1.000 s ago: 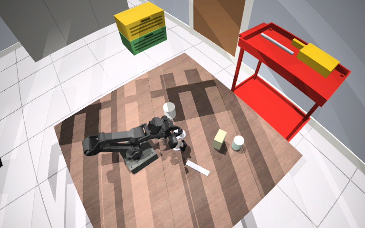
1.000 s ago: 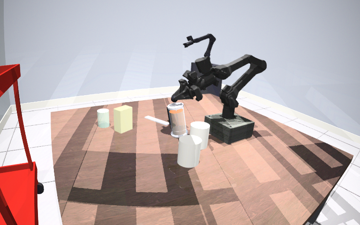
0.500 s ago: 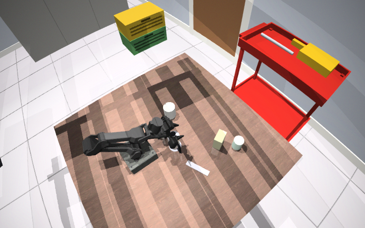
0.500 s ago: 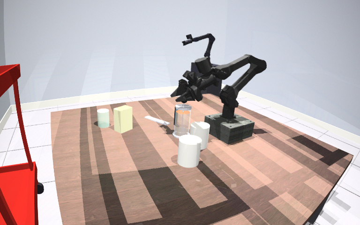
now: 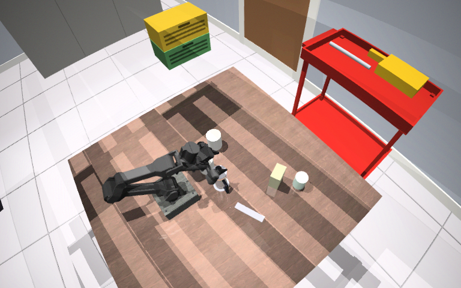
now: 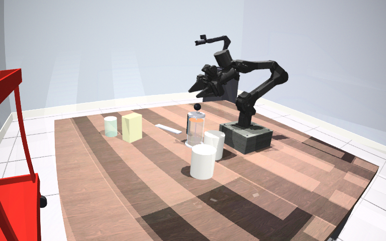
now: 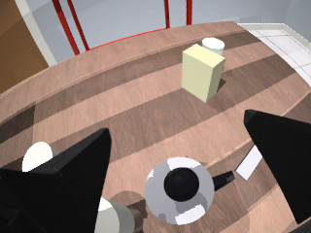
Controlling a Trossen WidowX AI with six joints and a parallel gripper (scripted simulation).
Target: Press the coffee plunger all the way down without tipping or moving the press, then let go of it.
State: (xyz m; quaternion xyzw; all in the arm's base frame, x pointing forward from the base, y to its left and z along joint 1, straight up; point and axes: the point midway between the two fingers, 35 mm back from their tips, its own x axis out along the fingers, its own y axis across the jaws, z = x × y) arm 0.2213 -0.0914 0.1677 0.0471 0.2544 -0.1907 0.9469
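Exterior view: end effector agape above plunger knob.

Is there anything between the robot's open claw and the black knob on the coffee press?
Nothing. In the exterior view the open gripper hangs above the knob with only air between them.
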